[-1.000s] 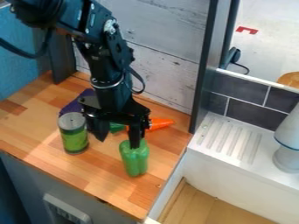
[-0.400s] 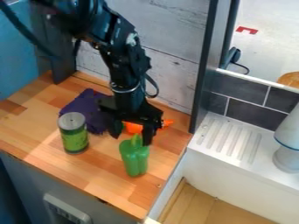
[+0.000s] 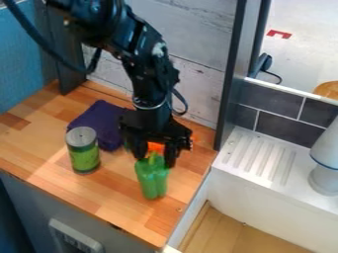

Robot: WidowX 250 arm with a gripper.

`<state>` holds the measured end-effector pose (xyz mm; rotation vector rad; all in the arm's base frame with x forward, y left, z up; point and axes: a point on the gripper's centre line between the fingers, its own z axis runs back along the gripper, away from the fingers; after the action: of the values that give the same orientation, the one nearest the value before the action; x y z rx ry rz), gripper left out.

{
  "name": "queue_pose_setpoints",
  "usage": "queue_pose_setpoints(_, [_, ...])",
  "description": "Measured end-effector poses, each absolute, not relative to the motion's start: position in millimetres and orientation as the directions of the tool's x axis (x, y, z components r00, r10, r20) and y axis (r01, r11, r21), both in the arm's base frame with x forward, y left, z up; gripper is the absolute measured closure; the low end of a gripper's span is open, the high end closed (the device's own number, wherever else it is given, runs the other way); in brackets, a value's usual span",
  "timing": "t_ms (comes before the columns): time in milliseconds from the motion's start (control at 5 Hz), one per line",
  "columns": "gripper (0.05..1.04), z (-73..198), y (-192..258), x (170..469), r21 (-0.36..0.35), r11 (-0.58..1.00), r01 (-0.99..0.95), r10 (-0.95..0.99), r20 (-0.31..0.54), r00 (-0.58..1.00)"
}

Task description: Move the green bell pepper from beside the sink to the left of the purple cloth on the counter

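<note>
Camera view: the green pepper (image 3: 152, 182) rests on the wooden counter (image 3: 39, 143), its stem end by the gripper (image 3: 155, 158). The gripper is released, its fingers spread at the stem. The approach seems nearly done, the grasp left. A can (image 3: 83, 154) and purple cloth (image 3: 98, 121) lie beyond, towards the left.

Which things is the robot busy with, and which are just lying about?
Busy with:
green bell pepper
black hand, open at the pepper's top

Lying about:
purple cloth
green can, standing up
orange carrot, partly hidden behind the hand
</note>
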<state>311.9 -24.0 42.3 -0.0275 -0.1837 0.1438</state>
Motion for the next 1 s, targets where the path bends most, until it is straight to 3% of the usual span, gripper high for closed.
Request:
queue_pose_setpoints(400, [0.836, 45, -23, 302, -0.039, 0.99, -0.136, 0.14, 0.176, 0.974])
queue_pose_setpoints(600, [0.956, 55, -18, 299, -0.026, 0.992, -0.124, 0.126, 0.208, 0.97])
queue_pose_setpoints(1000, [0.986, 85, 9, 299, -0.081, 0.979, -0.188, 0.202, 0.246, 0.948])
